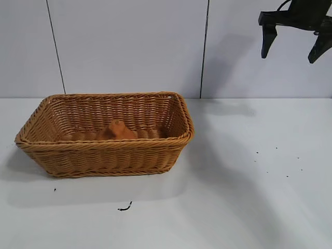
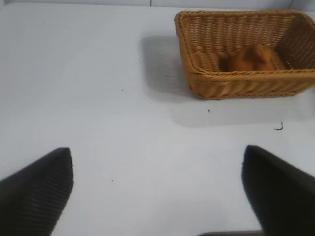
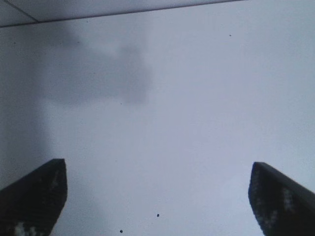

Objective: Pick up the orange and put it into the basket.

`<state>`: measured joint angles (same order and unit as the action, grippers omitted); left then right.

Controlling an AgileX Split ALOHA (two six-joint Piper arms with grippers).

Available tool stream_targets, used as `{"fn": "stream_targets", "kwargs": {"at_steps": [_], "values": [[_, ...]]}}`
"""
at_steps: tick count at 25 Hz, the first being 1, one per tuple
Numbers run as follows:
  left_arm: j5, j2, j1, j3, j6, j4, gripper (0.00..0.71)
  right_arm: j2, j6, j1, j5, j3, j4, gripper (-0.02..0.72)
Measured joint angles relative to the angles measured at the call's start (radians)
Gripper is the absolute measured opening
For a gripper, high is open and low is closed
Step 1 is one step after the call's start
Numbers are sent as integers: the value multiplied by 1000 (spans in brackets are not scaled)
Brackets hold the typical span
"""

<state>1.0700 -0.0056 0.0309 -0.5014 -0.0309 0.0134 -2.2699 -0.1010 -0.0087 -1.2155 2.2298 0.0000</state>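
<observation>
I see the orange lying inside the basket, on its floor near the middle, though the left wrist view shows it only as a soft blur. My right gripper hangs high, well off to the basket's right, fingers spread and empty. My left gripper is parked, likewise spread. I judge placement done; next I only need to park.

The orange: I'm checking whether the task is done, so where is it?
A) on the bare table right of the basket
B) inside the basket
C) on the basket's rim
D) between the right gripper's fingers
B: the orange lies on the floor of the basket, while the right gripper hangs open and empty up at the right.
</observation>
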Motion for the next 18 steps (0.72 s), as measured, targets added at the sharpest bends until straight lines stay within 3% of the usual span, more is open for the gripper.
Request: {"fn": "stream_targets", "kwargs": {"at_steps": [9,18], "values": [[0,0,0,0,0,0,666,240,34,13,2,-396,9,694],[0,0,0,0,0,0,666,773,74,13,1,-979,9,694]]}}
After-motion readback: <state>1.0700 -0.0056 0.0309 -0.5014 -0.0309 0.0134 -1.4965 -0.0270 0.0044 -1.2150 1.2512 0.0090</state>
